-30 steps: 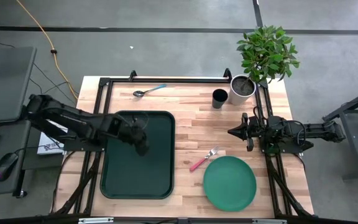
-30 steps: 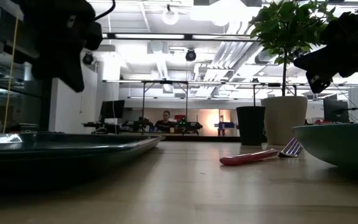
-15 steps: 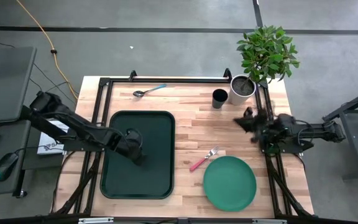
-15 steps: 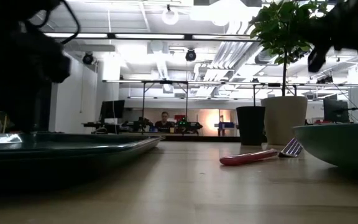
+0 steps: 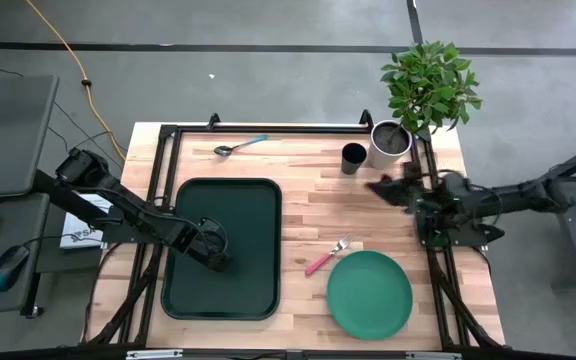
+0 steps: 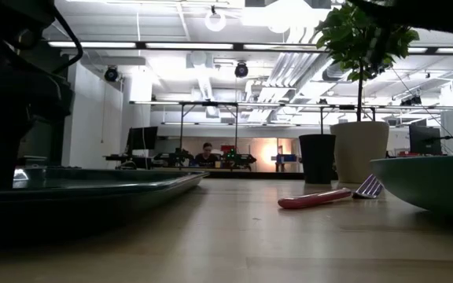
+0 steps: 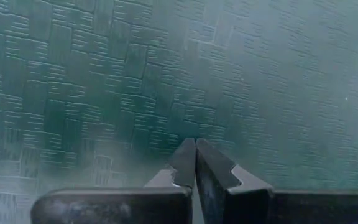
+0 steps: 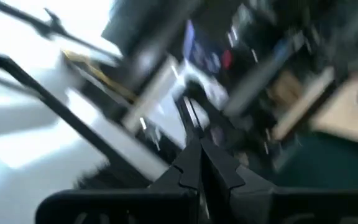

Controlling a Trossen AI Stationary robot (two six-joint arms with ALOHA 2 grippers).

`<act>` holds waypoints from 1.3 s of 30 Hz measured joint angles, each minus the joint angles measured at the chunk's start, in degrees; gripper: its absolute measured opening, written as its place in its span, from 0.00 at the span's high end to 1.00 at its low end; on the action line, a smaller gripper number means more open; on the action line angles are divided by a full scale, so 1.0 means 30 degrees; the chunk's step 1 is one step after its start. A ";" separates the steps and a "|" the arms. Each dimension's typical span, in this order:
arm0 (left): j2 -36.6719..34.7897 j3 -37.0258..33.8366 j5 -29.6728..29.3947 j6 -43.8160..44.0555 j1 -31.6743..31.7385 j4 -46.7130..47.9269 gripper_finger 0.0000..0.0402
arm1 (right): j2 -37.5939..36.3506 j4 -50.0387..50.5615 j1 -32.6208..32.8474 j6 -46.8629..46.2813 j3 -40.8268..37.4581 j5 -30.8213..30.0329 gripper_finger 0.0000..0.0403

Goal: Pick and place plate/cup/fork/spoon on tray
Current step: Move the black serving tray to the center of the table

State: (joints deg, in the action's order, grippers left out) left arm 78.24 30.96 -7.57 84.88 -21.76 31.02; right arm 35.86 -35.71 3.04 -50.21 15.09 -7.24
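The dark green tray [image 5: 248, 210] lies at the table's left. My left gripper [image 5: 218, 260] is shut and empty, low over the tray's floor [image 7: 104, 74] near its middle. The green plate [image 5: 369, 294] lies at the near right, with the red-handled fork [image 5: 328, 256] beside its far left rim. The dark cup [image 5: 354, 157] stands at the far right, next to the white plant pot. The teal-handled spoon [image 5: 240, 146] lies at the far edge. My right gripper [image 5: 376, 186] is shut and empty, raised above the table just near of the cup. My left gripper points its shut fingertips [image 7: 191, 155] down at the tray's floor. I cannot tell whether they touch it.
A white pot [image 5: 390, 143] with a leafy plant stands at the far right corner, close to the cup. A black frame runs along the table's edges. Bare wood lies between the tray and the plate [image 5: 308, 215].
My left gripper has gone toward the table's near edge and down, close to the tray's floor. My right gripper has risen, to the top edge of the low view, and gone toward the far edge, nearer the cup, turning as it went. The tableware has stayed still.
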 joint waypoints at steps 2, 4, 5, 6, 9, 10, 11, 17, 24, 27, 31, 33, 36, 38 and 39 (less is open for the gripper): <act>0.0019 0.0000 0.0035 -0.0006 0.0000 -0.0050 1.00 | 0.2566 0.1879 0.0205 -0.0274 0.1417 0.0380 1.00; 0.0009 -0.0007 0.0032 -0.0080 0.0000 -0.0049 1.00 | 0.5029 0.4204 0.0215 -0.0832 0.2964 0.0768 1.00; -0.0059 -0.0018 0.0033 -0.0164 0.0000 -0.0057 1.00 | 0.6084 0.5405 0.0216 -0.1319 0.3620 0.0950 1.00; -0.0112 -0.0036 0.0011 -0.0281 0.0000 -0.0064 1.00 | 0.7210 0.6520 0.0214 -0.1890 0.4272 0.1053 1.00; -0.0147 -0.0050 -0.0230 -0.0553 0.0000 -0.0138 1.00 | 1.0365 0.8008 0.0164 -0.3149 0.5564 0.1998 0.97; -0.0141 -0.0044 -0.0259 -0.0748 0.0000 -0.0157 1.00 | 1.1415 0.7906 0.0099 -0.3501 0.5884 0.2380 0.95; -0.0141 -0.0051 -0.0270 -0.0968 0.0000 -0.0207 1.00 | 1.2409 0.7580 0.0006 -0.3960 0.6154 0.2808 0.92; -0.0128 -0.0058 -0.0620 -0.1982 0.0000 -0.0479 1.00 | 1.8050 0.4347 -0.0661 -0.6196 0.7391 0.4499 0.66; -0.0112 -0.0080 -0.0997 -0.3241 0.0000 -0.0809 1.00 | 2.3179 0.3744 -0.1275 -0.6998 1.0013 0.4947 0.46; -0.0112 -0.0087 -0.1129 -0.3772 0.0007 -0.0932 1.00 | 2.4734 0.3688 -0.1396 -0.7287 1.1260 0.5146 0.44; -0.0097 -0.0095 -0.1269 -0.4425 0.0015 -0.1148 1.00 | 2.6149 0.3557 -0.1411 -0.7298 1.3022 0.5672 0.44; -0.0097 -0.0097 -0.1433 -0.4517 0.0015 -0.1283 1.00 | 2.6655 0.3613 -0.1397 -0.7246 1.3783 0.5775 0.44; -0.0095 -0.0114 -0.1506 -0.4517 0.0015 -0.1274 1.00 | 2.7205 0.4042 -0.1448 -0.6986 1.4712 0.5696 0.44; -0.0097 -0.0117 -0.1501 -0.4422 0.0025 -0.1276 1.00 | 2.7254 0.4969 -0.1527 -0.6696 1.5129 0.5746 0.45; -0.0097 -0.0117 -0.1509 -0.4415 0.0036 -0.1308 1.00 | 2.7254 0.5338 -0.1563 -0.6409 1.5220 0.5760 0.47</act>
State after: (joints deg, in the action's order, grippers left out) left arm 77.95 30.61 -12.10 71.64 -21.65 27.10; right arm 117.62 -19.69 -1.65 -69.44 60.75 10.04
